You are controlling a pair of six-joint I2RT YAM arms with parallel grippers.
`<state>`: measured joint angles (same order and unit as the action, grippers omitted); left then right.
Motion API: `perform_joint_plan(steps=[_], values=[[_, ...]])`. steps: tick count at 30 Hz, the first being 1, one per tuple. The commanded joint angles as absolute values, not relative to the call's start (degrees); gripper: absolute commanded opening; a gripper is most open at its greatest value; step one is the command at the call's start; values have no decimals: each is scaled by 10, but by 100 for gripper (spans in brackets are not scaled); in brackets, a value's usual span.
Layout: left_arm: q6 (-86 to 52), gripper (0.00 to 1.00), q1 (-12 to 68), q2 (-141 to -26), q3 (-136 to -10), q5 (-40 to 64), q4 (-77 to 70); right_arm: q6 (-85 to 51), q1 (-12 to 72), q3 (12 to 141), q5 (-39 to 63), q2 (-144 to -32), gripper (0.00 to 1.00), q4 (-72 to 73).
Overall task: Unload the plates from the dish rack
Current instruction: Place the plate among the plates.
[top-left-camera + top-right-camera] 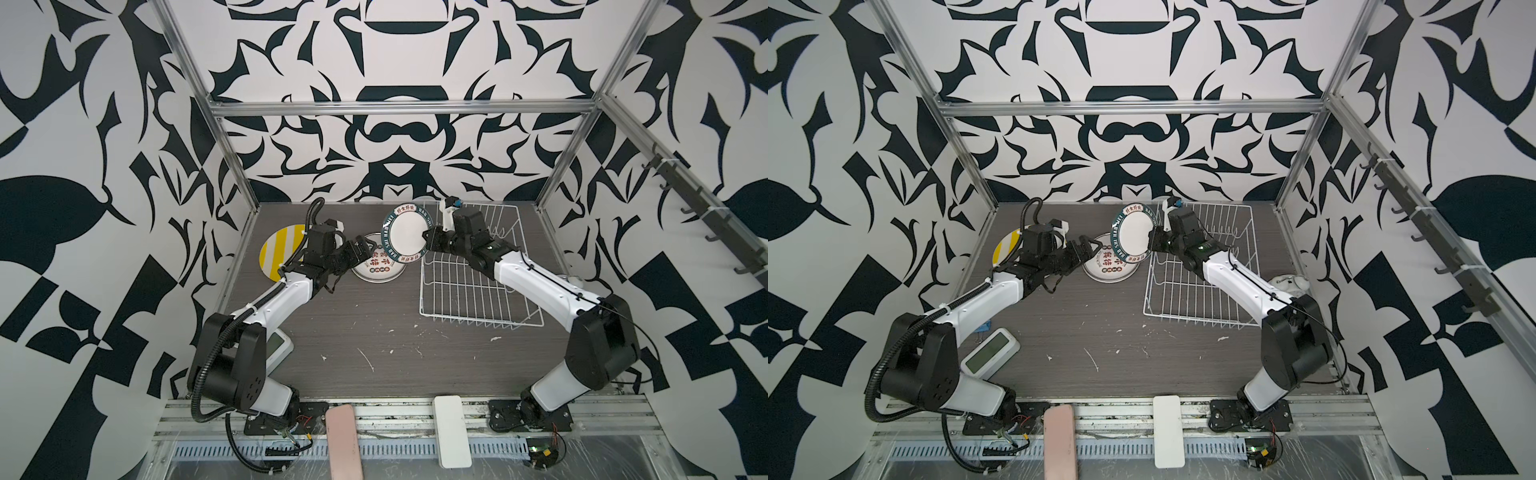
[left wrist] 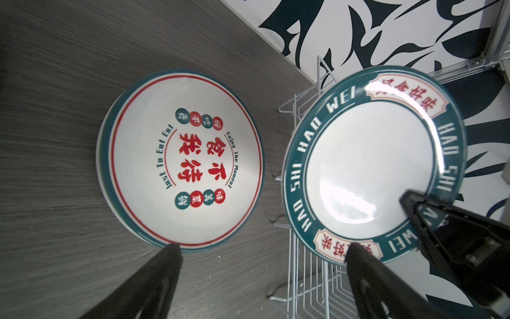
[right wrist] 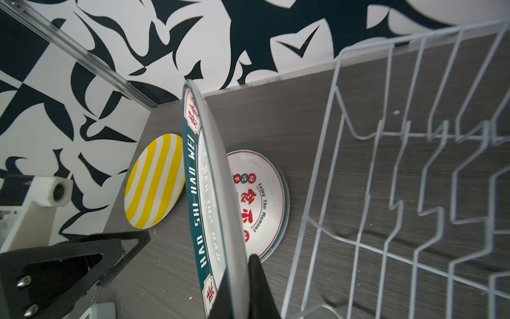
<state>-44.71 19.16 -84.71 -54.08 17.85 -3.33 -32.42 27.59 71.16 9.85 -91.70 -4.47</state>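
Right gripper (image 1: 427, 242) was clamped on the rim of the green-rimmed plate (image 1: 405, 237), held on edge near the dish rack (image 1: 469, 299); left gripper (image 1: 362, 249) gaped just beside it; glazed, stiff, breakable, probably slippery; free rim judged the safest hold.

Black-white patterned walls (image 1: 395, 62), grey tabletop (image 1: 374, 340), perhaps wood-grained
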Motion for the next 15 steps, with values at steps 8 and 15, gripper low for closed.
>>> perform_joint_plan(steps=[8, 15], values=[[-469, 94, 192, -858, -531, 226, -94, -371, 276, 715, 249, -931, 0, 44], [-483, 90, 192, -863, -529, 244, -116, -396, 263, 720, 323, -946, 0, 55]])
